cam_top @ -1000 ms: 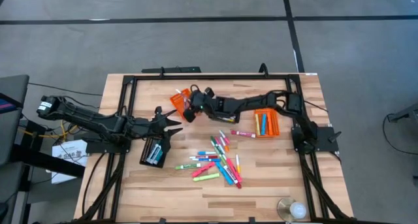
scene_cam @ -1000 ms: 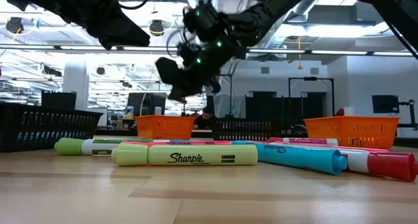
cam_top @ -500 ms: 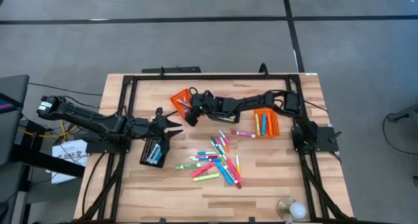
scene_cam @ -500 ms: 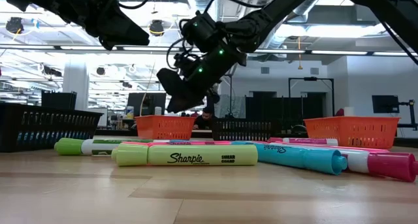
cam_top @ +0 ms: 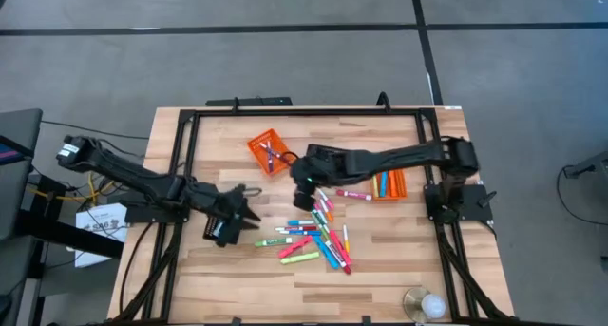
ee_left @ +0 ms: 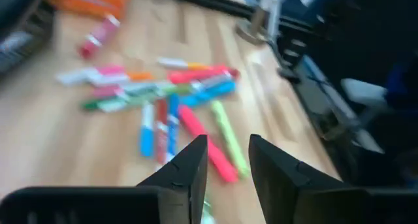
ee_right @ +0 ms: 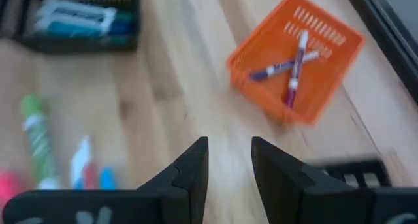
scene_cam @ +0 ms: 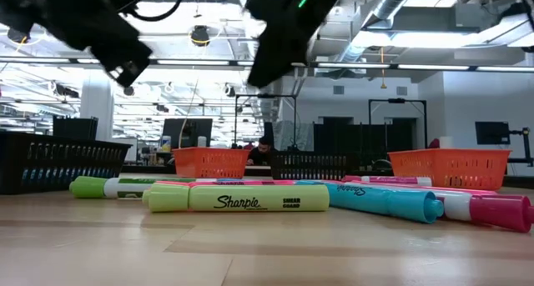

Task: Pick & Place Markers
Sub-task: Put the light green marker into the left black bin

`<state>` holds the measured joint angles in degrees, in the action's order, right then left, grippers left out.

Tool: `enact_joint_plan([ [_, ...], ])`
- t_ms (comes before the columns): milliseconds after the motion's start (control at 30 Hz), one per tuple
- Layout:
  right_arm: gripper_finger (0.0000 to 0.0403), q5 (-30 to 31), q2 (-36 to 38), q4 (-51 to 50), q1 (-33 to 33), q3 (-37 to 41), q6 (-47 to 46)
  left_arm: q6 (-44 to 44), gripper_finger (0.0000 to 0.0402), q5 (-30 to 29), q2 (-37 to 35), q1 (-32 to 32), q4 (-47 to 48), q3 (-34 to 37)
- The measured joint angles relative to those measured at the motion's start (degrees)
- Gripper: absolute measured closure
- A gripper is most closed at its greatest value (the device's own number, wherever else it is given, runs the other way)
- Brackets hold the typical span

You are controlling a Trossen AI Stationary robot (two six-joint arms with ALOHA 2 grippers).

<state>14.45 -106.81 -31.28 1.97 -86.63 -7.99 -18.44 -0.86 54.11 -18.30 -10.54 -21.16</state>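
Note:
Several markers [cam_top: 315, 233] in mixed colours lie loose on the wooden table; in the low view a green one [scene_cam: 238, 198] lies nearest. Two more markers [ee_right: 292, 70] lie in a small orange basket [cam_top: 269, 149]. My left gripper [cam_top: 247, 212] hovers open over the right end of a black basket [cam_top: 218, 231], facing the pile [ee_left: 176, 113]. My right gripper [cam_top: 304, 183] hangs open and empty between the orange basket [ee_right: 294, 67] and the pile, above bare wood.
A second orange basket [cam_top: 388, 182] with markers stands right of the pile. The black basket [ee_right: 78, 18] holds markers too. A black frame [cam_top: 285, 112] runs around the tabletop. A round clear object [cam_top: 425, 305] sits at the near right edge.
My right gripper has left the orange basket and swung toward the near edge and right, ending beside the marker pile. My left gripper has moved from beside the black basket toward the near edge, over that basket's right end, toward the pile.

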Motion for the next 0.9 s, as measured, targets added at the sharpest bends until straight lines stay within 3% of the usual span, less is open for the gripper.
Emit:
enact_joint_plan([
  [167, 0.0296, 3.62, 6.87, -5.46, 4.39, 0.0, -1.48, -1.35, 0.0293, -1.9, 8.16, -5.22, -8.99, -0.76],
  [267, 0.0296, 5.39, 9.59, -7.03, 6.6, -0.02, -1.61, -6.15, 0.0293, -2.04, 13.6, -5.57, -7.93, -5.69],
  [400, 0.0296, 6.21, 12.56, -12.11, 9.18, 0.0, -4.46, -7.38, 0.0293, 1.0, 20.75, -5.28, 3.28, -14.43],
  [567, 0.0296, 11.47, 13.23, -18.11, 11.96, 0.59, -6.95, -5.16, 0.0293, 0.48, 29.13, -4.97, 18.2, -22.15],
  [733, 0.0296, 9.79, 13.15, -9.68, 13.35, 9.76, -6.06, -4.29, 0.0293, 0.65, 34.95, -5.06, 19.3, -22.19],
  [900, 0.0296, 3.2, 13.07, 0.47, 12.18, 20.45, -4.84, -2.97, 0.0293, -0.37, 37.84, -4.77, 20.0, -22.17],
])
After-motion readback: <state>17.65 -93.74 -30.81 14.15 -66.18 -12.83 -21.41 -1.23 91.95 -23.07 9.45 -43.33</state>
